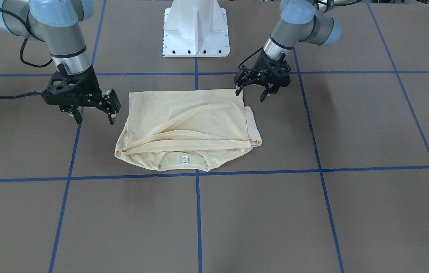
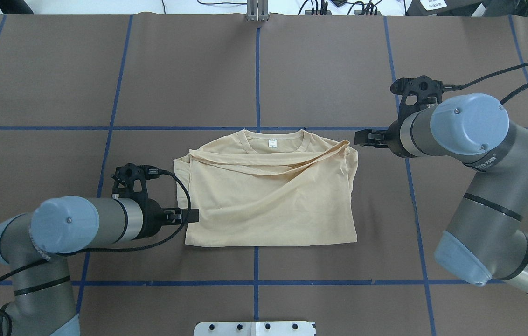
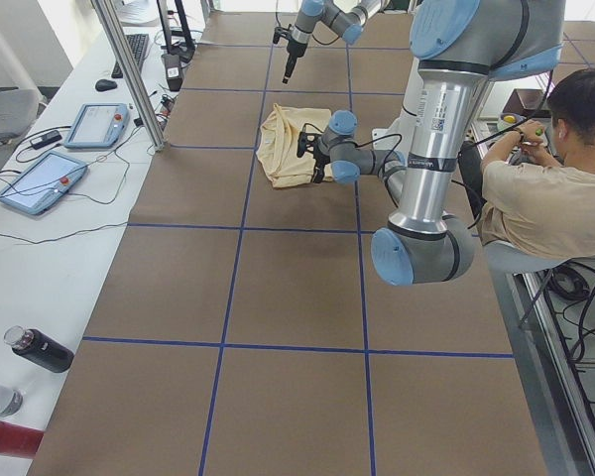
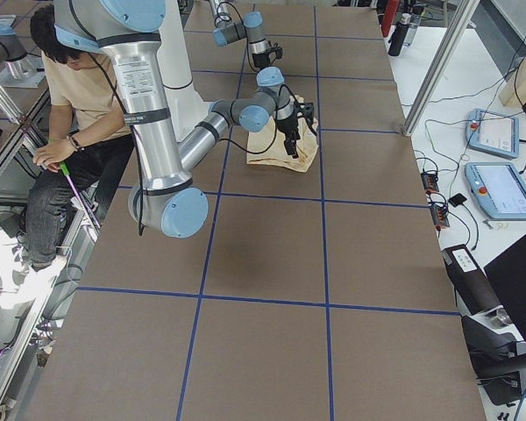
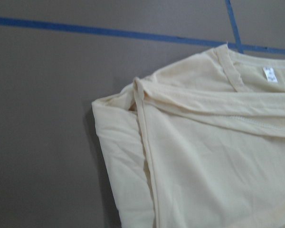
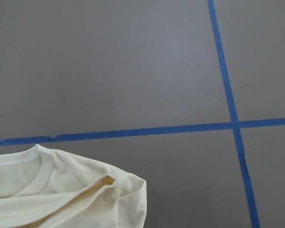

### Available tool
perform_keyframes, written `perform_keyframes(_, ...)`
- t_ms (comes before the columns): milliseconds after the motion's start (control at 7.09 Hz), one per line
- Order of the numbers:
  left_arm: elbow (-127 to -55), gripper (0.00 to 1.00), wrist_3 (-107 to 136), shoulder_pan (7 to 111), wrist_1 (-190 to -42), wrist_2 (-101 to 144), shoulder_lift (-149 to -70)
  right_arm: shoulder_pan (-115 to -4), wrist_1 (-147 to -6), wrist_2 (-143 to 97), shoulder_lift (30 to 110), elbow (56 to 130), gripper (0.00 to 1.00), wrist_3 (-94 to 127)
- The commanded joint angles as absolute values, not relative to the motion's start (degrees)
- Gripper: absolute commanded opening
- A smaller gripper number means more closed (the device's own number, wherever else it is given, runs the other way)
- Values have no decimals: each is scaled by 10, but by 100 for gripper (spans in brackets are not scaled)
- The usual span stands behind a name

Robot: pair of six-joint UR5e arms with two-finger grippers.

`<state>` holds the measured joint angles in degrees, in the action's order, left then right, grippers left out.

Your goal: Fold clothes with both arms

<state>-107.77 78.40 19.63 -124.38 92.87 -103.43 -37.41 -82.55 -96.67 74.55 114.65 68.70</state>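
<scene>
– Garment?
– T-shirt (image 2: 273,200), part-folded, table centre, collar at twelve o'clock overhead.
– Grippers?
– Left gripper (image 2: 192,215) at its eight, right gripper (image 2: 358,137) at two; both spread, empty. I'd pinch matching corners, lift together.

the folded t-shirt (image 2: 268,196) lies flat in the middle of the desk (image 2: 254,70), a low obstacle. open desk runs wide on its far side. a narrower strip lies on the near side, before the white pedestal (image 2: 254,328). the left pincer (image 1: 251,94), fingers spread, hangs at the shirt's near left corner, and its black cable (image 2: 189,200) loops over that edge. the right pincer (image 1: 95,119), also spread, crowds the far right corner by the collar. the left arm (image 2: 82,224) and right arm (image 2: 469,126) take up the flanks.
</scene>
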Motion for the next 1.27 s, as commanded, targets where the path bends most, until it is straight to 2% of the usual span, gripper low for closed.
perform_keyframes(0,-1073,81,818,147,-1247,906,-1036,-375,-825,-968,748,1150,100,686)
perform_keyframes(141,-1068,62,833,140,-1247,907,-1038,-375,-825,-968,747,1155,100,686)
perform_keyframes(1128,-1068,57,824,140,-1245,907,-1042,-375,-825,-967,748,1156,100,688)
